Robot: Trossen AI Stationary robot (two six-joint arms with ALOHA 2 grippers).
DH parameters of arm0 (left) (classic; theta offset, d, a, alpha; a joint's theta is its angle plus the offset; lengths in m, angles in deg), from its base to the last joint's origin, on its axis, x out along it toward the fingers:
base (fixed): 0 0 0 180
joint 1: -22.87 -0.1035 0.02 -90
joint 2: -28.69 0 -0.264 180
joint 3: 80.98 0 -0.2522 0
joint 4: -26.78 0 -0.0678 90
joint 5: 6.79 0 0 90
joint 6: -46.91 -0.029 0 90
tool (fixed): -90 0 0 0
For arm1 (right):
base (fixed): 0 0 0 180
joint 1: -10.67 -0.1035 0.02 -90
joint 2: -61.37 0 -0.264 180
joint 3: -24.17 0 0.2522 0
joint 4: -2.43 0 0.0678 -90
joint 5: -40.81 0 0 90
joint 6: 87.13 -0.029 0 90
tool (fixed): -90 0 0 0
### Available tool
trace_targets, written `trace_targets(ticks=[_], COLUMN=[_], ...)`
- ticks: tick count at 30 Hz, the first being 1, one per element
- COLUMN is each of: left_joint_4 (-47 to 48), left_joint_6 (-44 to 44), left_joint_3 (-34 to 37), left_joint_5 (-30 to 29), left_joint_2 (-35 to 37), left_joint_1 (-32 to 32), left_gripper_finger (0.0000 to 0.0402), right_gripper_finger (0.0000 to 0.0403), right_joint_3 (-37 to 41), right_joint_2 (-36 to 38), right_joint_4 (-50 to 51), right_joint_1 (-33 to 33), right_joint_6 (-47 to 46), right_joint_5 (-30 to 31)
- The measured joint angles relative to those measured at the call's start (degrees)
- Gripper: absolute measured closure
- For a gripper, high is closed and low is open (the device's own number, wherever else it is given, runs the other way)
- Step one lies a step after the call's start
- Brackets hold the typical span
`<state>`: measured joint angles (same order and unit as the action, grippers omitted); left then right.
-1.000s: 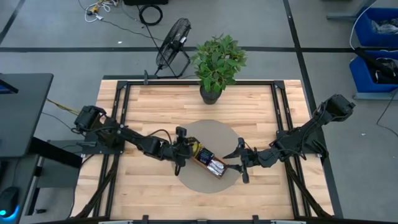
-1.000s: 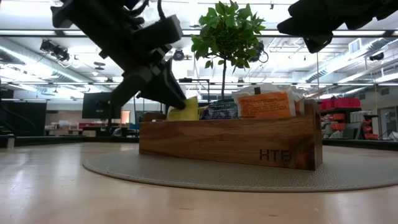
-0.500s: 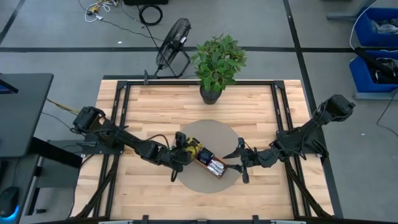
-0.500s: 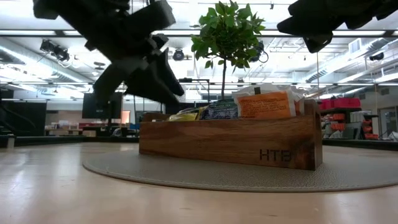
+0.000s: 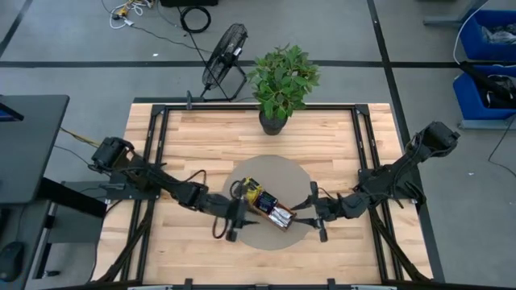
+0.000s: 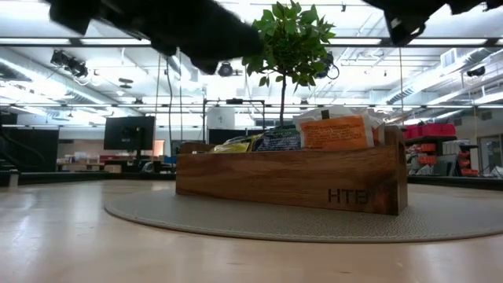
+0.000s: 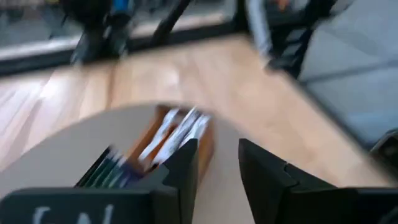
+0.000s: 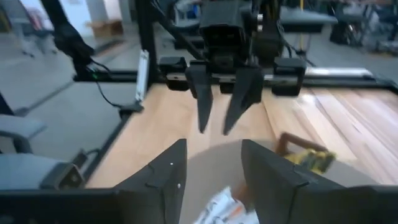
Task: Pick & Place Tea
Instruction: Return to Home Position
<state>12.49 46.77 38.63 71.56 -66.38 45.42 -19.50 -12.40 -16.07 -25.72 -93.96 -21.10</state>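
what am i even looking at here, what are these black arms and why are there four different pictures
It is a robot with two dark jointed arms working at a wooden table. Each arm ends in a two-finger end effector for picking things up. One picture looks straight down from above and one looks level across the table top. The other two come from cameras on the arms' wrists, looking out past their own fingers. On a round grey mat stands a wooden tray filled with small tea sachets. A potted plant stands at the table's edge. The left end effector and the right end effector hover on either side of the tray. Both are open and hold nothing.
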Motion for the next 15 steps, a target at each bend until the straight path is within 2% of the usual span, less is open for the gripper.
trace_targets(ticks=[3, 6, 10, 15], left_joint_4=[-12.13, -20.0, -29.78, -31.19], left_joint_6=[1.17, 3.87, 7.01, 7.62], left_joint_3=[5.33, 10.57, 17.97, 28.23], left_joint_5=[2.4, 2.68, 2.98, -0.82], left_joint_2=[0.0, 1.01, 5.05, 14.83], left_joint_1=[-0.03, -0.27, -0.61, -0.6], left_gripper_finger=[0.0293, 0.0302, 0.031, 0.0323], right_gripper_finger=[0.024, 0.024, 0.024, 0.024], right_joint_3=[3.48, 7.13, 9.97, 10.57], right_joint_2=[0.0, 0.0, 0.0, 0.17], right_joint_4=[-7.69, -15.24, -19.56, -13.67], right_joint_1=[-1.2, -2.03, -2.49, -1.88], right_joint_6=[1.56, 2.53, 2.48, 4.68], right_joint_5=[-0.42, -0.64, 0.41, 11.98])
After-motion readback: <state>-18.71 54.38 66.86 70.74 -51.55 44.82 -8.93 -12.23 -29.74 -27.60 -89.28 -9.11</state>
